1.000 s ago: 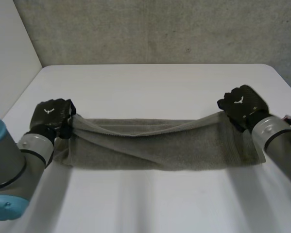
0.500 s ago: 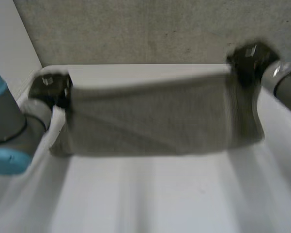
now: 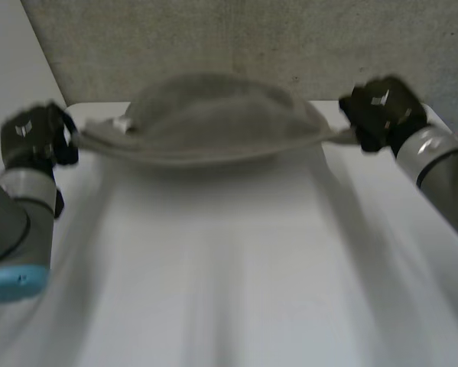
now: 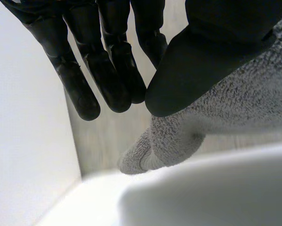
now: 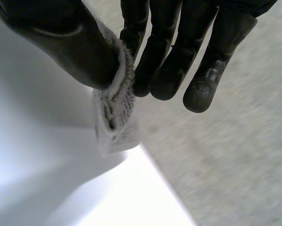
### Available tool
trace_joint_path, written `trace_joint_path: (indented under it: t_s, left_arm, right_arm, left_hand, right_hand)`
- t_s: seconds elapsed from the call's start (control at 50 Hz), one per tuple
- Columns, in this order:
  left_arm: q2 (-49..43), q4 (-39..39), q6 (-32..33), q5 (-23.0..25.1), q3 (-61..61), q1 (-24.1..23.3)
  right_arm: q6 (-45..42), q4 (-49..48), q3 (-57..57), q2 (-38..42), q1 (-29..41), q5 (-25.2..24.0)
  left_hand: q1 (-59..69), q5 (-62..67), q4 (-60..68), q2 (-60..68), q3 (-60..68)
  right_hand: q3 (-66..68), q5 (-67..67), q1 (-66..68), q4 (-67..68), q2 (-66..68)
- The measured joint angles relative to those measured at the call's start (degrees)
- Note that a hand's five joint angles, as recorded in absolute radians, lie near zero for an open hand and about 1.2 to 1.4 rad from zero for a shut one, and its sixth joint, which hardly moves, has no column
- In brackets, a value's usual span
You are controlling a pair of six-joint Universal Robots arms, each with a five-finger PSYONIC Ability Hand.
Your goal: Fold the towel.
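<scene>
Over one white table (image 3: 229,267), one towel (image 3: 213,115) spans, pinched by left hand (image 3: 30,139) and right hand (image 3: 381,111).

You look down on a white table (image 3: 229,267), its top smooth. Behind its far edge stands 1 rough grey wall (image 3: 236,38); a plain white wall (image 3: 14,53) meets that on the robot's left.

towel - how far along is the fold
Done: the left hand and right hand each pinch one end of the towel between thumb and fingers. In hand: the towel is stretched between them over the far side of the table, its middle billowing up. Left: no fold lies on the table yet; laying it down doubled and letting go.
</scene>
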Motion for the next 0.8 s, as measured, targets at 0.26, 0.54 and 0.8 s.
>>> trace_joint_path:
  t_s: [0.26, 0.54, 0.8]
  left_arm:
    - [-3.58, -6.64, -3.15, 0.16, -8.50, 2.79]
    - [4.22, -19.24, -2.62, 0.17, -8.73, 2.23]
    - [6.25, -19.10, -0.33, 9.16, -3.92, 2.13]
  right_arm:
    - [-7.28, -0.16, 12.81, 2.02, -0.30, 0.75]
    - [-7.80, 0.05, 19.09, -0.98, -0.99, 0.51]
    - [-7.76, -0.63, 21.96, -1.08, -0.17, 0.21]
  left_hand:
    - [-5.32, -6.78, -7.80, -8.06, -7.76]
    - [-54.39, -56.42, -57.37, -57.40, -57.34]
    - [-55.08, -56.95, -58.01, -58.01, -57.95]
  right_hand:
    - [0.00, 0.00, 0.00, 0.00, 0.00]
    - [0.00, 0.14, 0.00, 0.00, 0.00]
    - [0.00, 0.14, 0.00, 0.00, 0.00]
